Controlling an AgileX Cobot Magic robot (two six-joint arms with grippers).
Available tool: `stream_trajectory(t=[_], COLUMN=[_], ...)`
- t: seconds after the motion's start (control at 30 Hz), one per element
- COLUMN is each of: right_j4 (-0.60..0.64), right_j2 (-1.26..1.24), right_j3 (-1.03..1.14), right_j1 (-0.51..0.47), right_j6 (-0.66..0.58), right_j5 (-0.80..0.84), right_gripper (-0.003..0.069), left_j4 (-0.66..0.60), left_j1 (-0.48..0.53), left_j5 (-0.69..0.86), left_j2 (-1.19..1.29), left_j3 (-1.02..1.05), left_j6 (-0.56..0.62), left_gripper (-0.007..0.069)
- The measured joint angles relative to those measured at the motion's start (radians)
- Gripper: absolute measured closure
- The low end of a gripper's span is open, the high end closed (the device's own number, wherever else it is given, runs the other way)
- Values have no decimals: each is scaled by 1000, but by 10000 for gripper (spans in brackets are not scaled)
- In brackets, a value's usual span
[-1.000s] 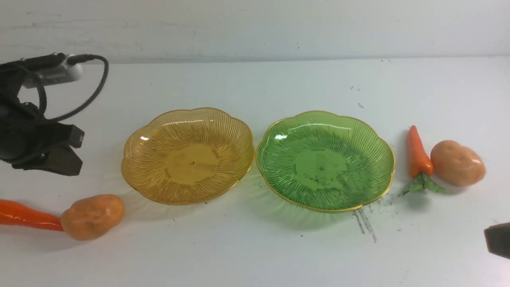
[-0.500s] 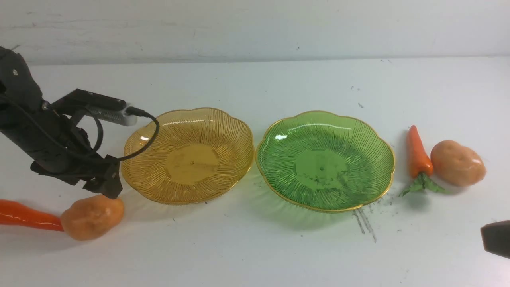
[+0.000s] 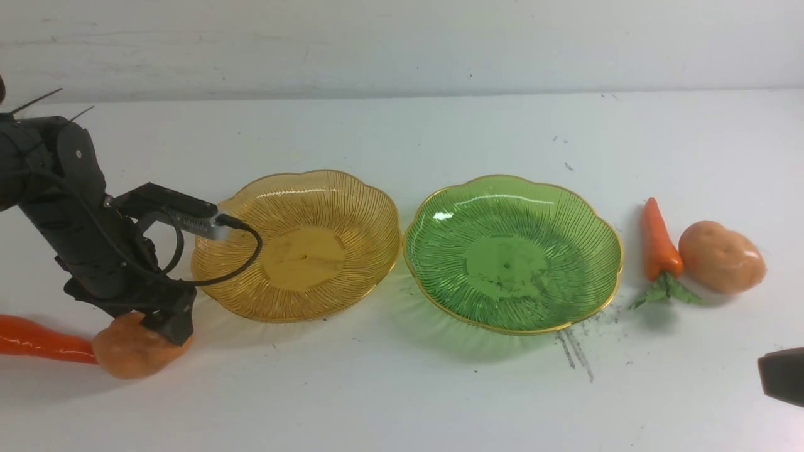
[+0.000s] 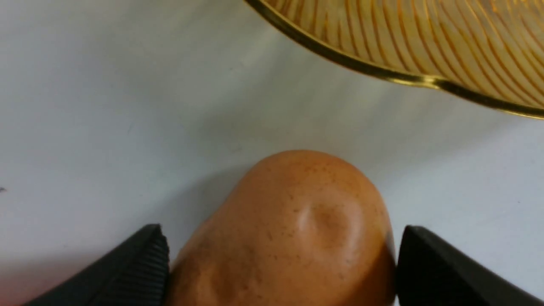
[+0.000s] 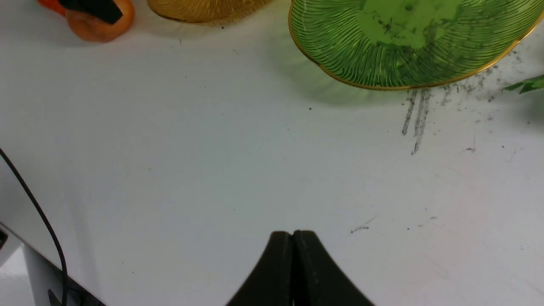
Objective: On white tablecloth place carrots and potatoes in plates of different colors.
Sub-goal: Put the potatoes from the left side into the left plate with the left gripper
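Note:
On the white tablecloth (image 3: 402,389) an amber plate (image 3: 352,207) and a green plate (image 3: 565,213) stand side by side, both empty. A potato (image 3: 125,355) lies at the front left, touching a carrot (image 3: 38,339). My left gripper (image 3: 157,326) is down over this potato (image 4: 293,229), open, with one finger on each side; one fingertip (image 4: 418,255) touches it. The potato rests on the cloth. Another carrot (image 3: 658,242) and potato (image 3: 721,256) lie right of the green plate. My right gripper (image 5: 293,234) is shut and empty, held up at the front right (image 3: 782,376).
The amber plate's gold rim (image 4: 382,74) is close behind the left potato. Grey scuff streaks (image 3: 575,351) mark the cloth in front of the green plate. A white wall stands behind the table.
My left arm has come in from the left edge and dropped down onto the left potato, its fingers now on either side of it. The potato has shifted slightly. The right gripper has barely moved.

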Motion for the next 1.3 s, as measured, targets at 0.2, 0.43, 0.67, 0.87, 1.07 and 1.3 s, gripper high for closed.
stream_trajectory(t=[0.2, 0.43, 0.67, 0.87, 1.07, 1.3], right_j4=[0, 0, 0, 7, 30, 41], right_j2=[0, 0, 0, 0, 0, 0], right_j3=[0, 0, 0, 0, 0, 0], right_j1=[0, 0, 0, 0, 0, 0], right_j6=[0, 0, 0, 0, 0, 0], right_j5=[0, 0, 0, 1, 1, 1], right_gripper=[674, 674, 674, 674, 674, 674], left_j4=[1, 4, -20, -158, -269, -232], left_j1=[0, 0, 0, -14, -102, -181], left_j5=[26, 74, 162, 202, 74, -50], left_j2=[12, 16, 16, -4, 32, 158], left_j3=[-9, -13, -127, -346, -408, -409], left_j6=[-14, -68, -163, -189, -116, -184], left_gripper=[11, 13, 13, 13, 13, 13])
